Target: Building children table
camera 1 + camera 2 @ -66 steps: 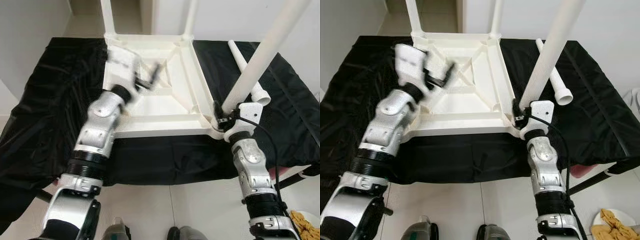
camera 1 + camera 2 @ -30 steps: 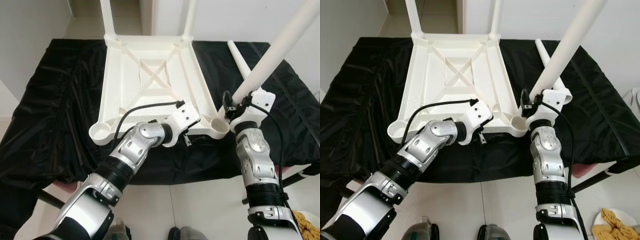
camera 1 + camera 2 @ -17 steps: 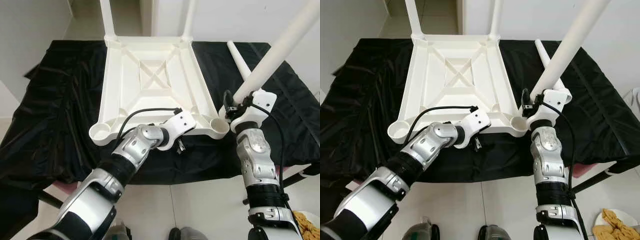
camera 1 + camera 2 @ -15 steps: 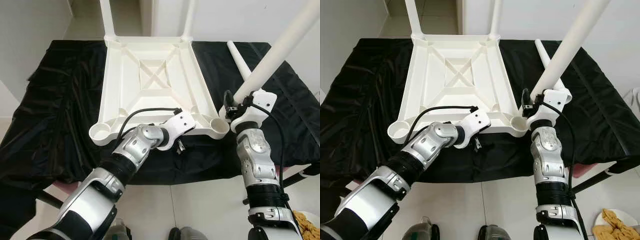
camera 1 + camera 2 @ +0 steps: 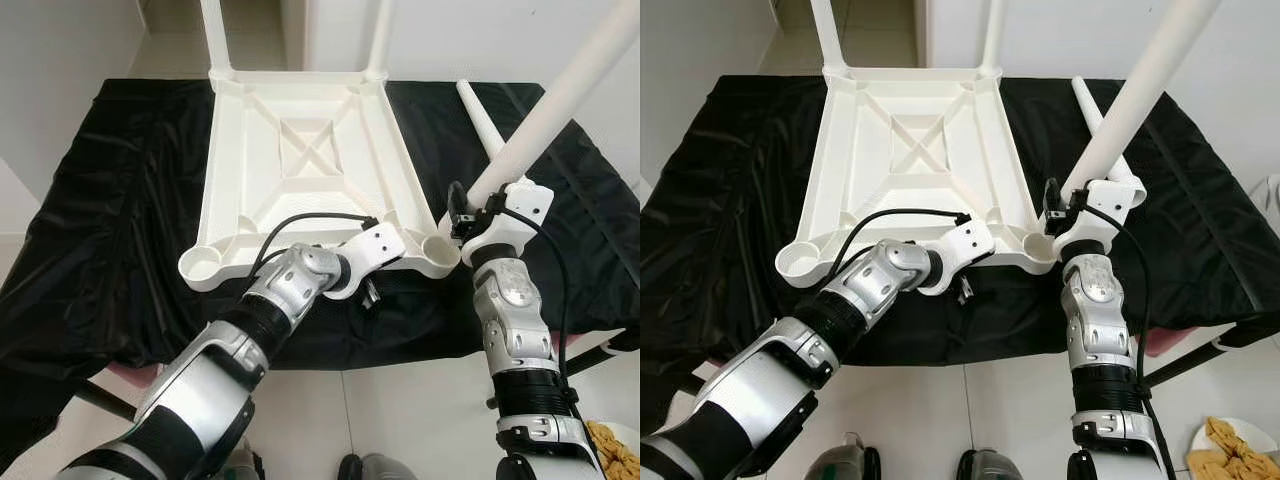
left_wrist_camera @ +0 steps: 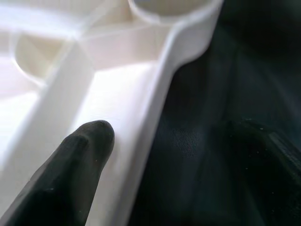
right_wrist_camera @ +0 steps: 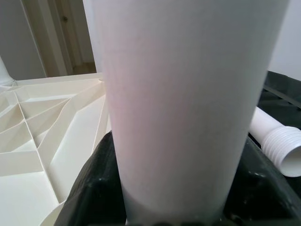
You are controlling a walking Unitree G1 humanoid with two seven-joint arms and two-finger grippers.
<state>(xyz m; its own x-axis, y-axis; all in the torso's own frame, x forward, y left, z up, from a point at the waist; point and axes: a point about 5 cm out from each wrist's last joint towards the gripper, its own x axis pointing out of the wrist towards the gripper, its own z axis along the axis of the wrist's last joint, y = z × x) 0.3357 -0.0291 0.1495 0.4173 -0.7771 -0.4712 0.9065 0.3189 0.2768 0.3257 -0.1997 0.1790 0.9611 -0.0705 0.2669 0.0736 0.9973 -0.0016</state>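
Note:
A white children's table top (image 5: 300, 150) lies upside down on a black cloth, with two legs (image 5: 215, 35) standing in its far corners. My left gripper (image 5: 368, 290) is at the near rim (image 6: 155, 108), open: one finger (image 6: 80, 160) rests on the inside of the plastic and the other hangs over the cloth. My right gripper (image 5: 462, 222) is shut on the lower end of a long white leg (image 5: 545, 110), which tilts up and to the right. The leg's foot hangs just beside the near-right socket (image 5: 438, 250). The near-left socket (image 5: 200, 265) holds nothing.
Another loose white leg (image 5: 480, 115) lies on the cloth (image 5: 120, 200) to the right of the table top. The cloth-covered surface ends just before my arms, with tiled floor below. A round white thing with a crumpled yellow cloth on it sits on the floor at the lower right. Walls stand behind.
My left arm swung from above the table top's inside down to its near rim, then slid a little right. The right gripper raised the leg slightly off the corner, then held still.

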